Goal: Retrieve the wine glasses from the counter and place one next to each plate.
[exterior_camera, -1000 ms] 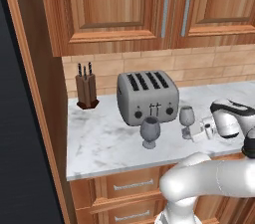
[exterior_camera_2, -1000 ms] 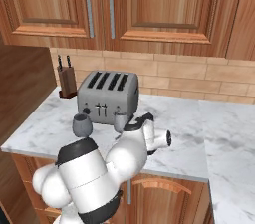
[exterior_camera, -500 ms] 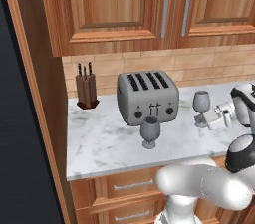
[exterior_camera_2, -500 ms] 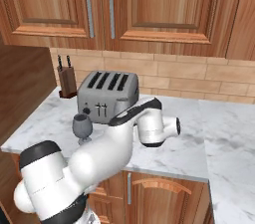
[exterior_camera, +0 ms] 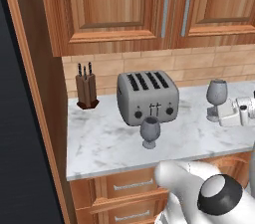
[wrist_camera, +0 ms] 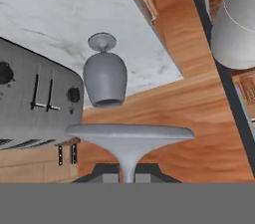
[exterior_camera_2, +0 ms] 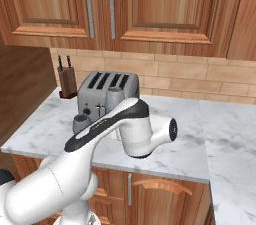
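Observation:
One smoky-grey wine glass [exterior_camera: 150, 131] stands on the marble counter [exterior_camera: 99, 143] just in front of the toaster. My gripper [exterior_camera: 225, 114] at the right edge of the left base view is shut on the stem of the other wine glass [exterior_camera: 217, 94], which stays upright just above the counter. The hand view is rolled upside down. There the held glass's round foot [wrist_camera: 129, 134] spreads above my gripper [wrist_camera: 128, 175], and the standing wine glass [wrist_camera: 104, 76] shows beyond it. My arm hides the foot of that glass [exterior_camera_2: 80, 122] in the right base view. The plates are out of view.
A silver four-slot toaster [exterior_camera: 147, 97] sits mid-counter, with a wooden knife block [exterior_camera: 86, 91] at the back left by a tall wooden side panel. Wooden wall cabinets [exterior_camera: 149, 4] hang above. The counter [exterior_camera_2: 190, 144] runs on to the right. Drawers sit below.
My gripper has carried the held glass to the right and slightly up, away from the toaster. The other glass has stayed put.

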{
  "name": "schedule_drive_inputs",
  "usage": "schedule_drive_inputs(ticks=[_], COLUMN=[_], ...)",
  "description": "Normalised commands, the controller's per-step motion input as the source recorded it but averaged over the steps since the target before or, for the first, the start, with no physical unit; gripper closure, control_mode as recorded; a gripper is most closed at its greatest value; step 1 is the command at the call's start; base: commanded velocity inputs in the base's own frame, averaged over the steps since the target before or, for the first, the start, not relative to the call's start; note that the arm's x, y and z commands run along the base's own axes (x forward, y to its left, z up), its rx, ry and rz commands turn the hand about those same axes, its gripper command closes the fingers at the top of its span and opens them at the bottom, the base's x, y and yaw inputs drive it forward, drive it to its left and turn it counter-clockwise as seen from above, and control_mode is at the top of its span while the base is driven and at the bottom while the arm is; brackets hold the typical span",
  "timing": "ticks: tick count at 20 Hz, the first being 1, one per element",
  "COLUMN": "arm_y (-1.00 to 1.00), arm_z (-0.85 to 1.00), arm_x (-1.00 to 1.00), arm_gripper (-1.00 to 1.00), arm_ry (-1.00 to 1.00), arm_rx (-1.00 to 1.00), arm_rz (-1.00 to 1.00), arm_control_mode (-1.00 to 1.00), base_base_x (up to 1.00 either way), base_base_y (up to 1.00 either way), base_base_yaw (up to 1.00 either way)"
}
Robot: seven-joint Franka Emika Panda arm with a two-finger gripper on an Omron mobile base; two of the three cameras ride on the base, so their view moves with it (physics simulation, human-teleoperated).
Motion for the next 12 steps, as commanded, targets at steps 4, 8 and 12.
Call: schedule_drive_inputs(ticks=[4, 8, 12], arm_y=[0.35, 0.21, 0.34], arm_z=[0.62, 0.59, 0.62], arm_x=[-0.49, -0.39, -0.63], arm_gripper=[1.0, 1.0, 1.0], arm_ry=[-0.1, -0.15, -0.23], arm_rx=[-0.06, -0.02, -0.06], arm_rz=[-0.17, -0.01, 0.0], arm_control_mode=[-1.0, -1.0, -1.0], base_base_x=[0.0, 0.0, 0.0], base_base_y=[0.0, 0.0, 0.0], base_base_yaw=[0.0, 0.0, 0.0])
